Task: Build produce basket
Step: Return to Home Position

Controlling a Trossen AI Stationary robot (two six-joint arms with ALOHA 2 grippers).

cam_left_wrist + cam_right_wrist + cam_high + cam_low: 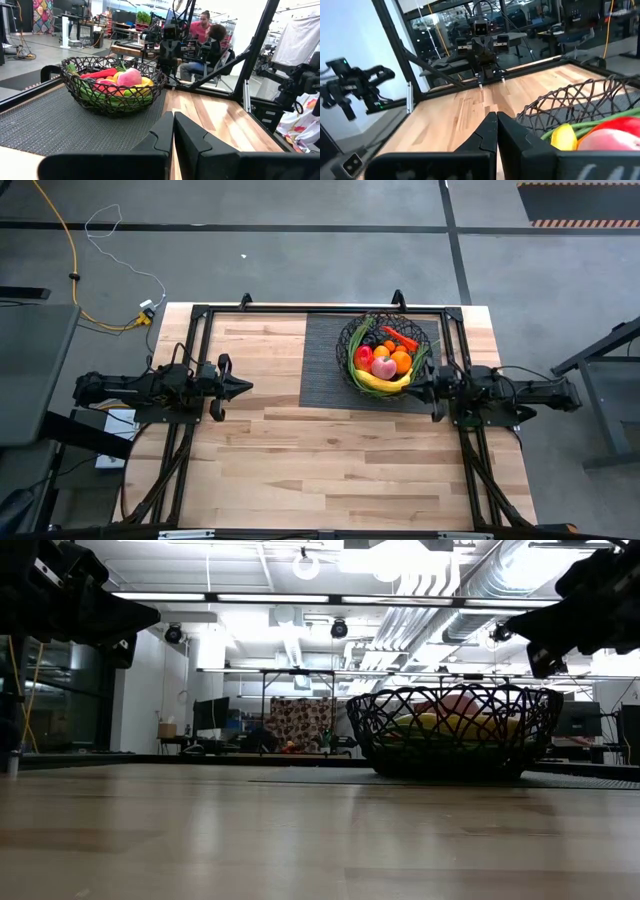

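A pale wooden butcher-block table (330, 470) lies bare along its near edge. At mid-depth two dark arms reach in from the left and right edges, facing each other, both raised above the wood.

The left gripper (247, 387) hangs near the left edge, well apart from the produce. Its two fingers are pressed together with no gap and hold nothing. The right gripper (412, 388) hangs near the right edge, its fingers likewise pressed together and empty.

Toward the far edge, right of centre, lies a flat dark ribbed mat (320, 370). On its right half stands a round bowl-shaped basket of black crisscrossed wire (345, 340), its near right rim just beside the right gripper's tip.

Inside the basket:
- A curved yellow banana (385, 383) lies along the near side.
- A pink-red apple (384, 367) sits in the middle.
- Three oranges (401, 361) sit beside the apple.
- A red rounded vegetable (364, 357) sits at the left.
- An orange-red carrot (400, 337) lies at the far side.
- Long green beans (352, 376) curl along the wall.

Beyond the table, two people (202, 25) sit in the room.
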